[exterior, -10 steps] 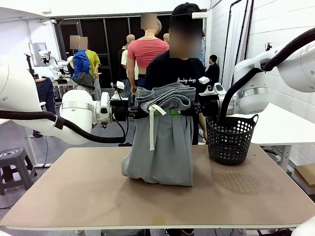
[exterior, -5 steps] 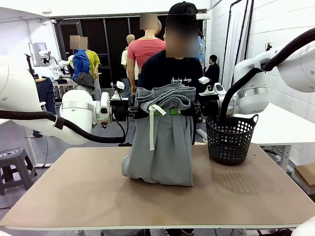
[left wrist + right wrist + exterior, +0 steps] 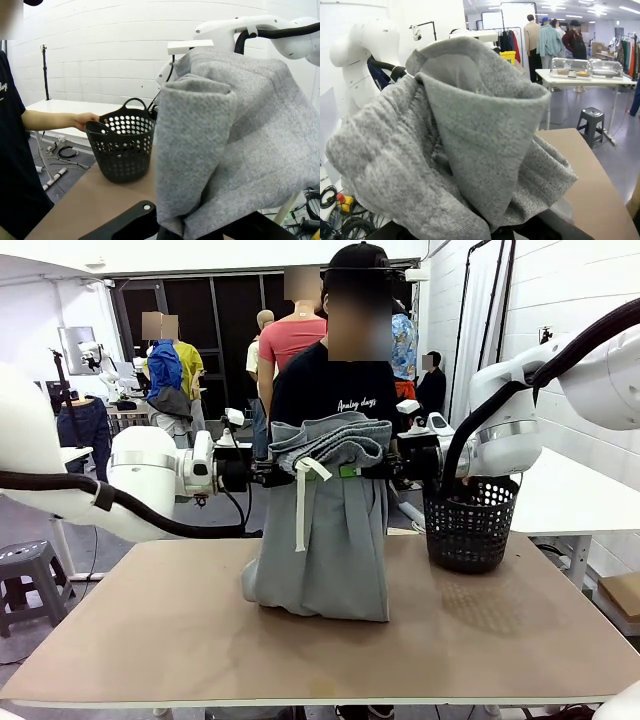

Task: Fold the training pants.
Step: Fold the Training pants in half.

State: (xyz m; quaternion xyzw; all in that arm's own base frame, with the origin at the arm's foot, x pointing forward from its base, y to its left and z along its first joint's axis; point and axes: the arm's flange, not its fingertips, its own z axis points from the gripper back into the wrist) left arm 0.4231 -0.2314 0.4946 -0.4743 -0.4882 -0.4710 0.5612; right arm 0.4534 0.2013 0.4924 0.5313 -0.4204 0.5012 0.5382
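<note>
Since a second ago both my arms slid a bit toward 9 o'clock in the front view, and the training pants went along with them; the person behind also stepped that way. My grip looks the same as before.

So right now I've got the pants strung up between my two end effectors, above the middle of the desk. My left end effector is clamped on the waistband at the 9 o'clock side, my right end effector is clamped on the 3 o'clock side. Waistband is bunched and flopped over on top, white drawstring dangling down the front. Legs hang straight down and the bottom ends are smooth and nearly even.

Black basket sits on the desk at 3 o'clock of the pants, just beside them. In my left wrist view the person's hand is touching the basket rim. Both wrist views are mostly grey fabric up close.
</note>
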